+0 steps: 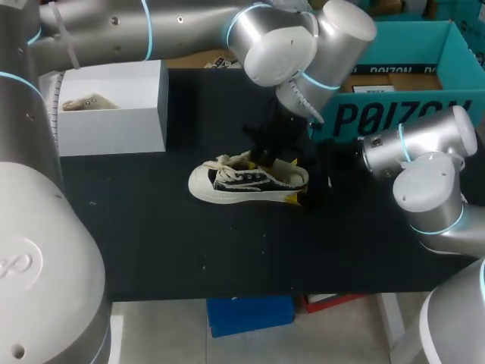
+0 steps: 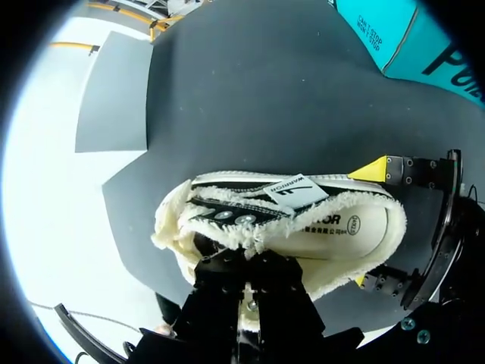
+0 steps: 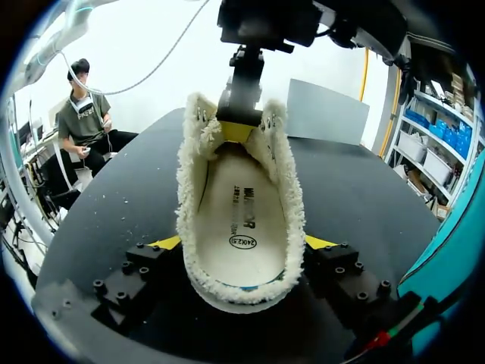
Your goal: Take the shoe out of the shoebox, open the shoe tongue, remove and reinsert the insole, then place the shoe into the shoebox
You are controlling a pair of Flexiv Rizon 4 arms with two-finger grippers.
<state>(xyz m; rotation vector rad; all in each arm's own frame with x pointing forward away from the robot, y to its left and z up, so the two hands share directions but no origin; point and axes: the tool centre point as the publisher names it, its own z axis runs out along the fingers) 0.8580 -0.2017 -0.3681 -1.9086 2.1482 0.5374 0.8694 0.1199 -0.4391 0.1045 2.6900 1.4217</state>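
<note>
— Two grips on the shoe (image 1: 246, 182). Left gripper (image 3: 236, 130) is down in the throat, pressed together; it reads as pinching the tongue (image 2: 292, 193). Right gripper (image 3: 242, 244) clamps the heel, one yellow tip on each side wall.
— Step?
— Tongue opening, I'd say. Insole (image 3: 242, 216) lies flat inside the shoe, not lifted.
— How to do it clean?
— Keep the heel clamp firm and the sole flat on the bench (image 1: 151, 243). Pull the tongue up and toward the toe in a slow arc. Straight up would likely tip the whole shoe about the heel. Laces (image 1: 227, 163) sit over the toe half, so expect them to limit travel. Stop once the insole's front is exposed. The edge is thin and fuzzy, so a shallow pinch could slip.
— What does each camera add?
— Right wrist view looks in from the heel: most of the insole, both own tips on the heel, the left tip in the throat. No laces, no toe.
— Left wrist?
— Label on the tongue, eyelets (image 2: 223, 217), right gripper's two tips straddling the heel. Its own tips are hidden under its body, so pinch depth is unknown.
— Head?
— Shows the shoebox (image 1: 114, 125): open, well apart from the shoe, off its toe end. The left arm (image 1: 189, 30) hides the throat contact.
</note>
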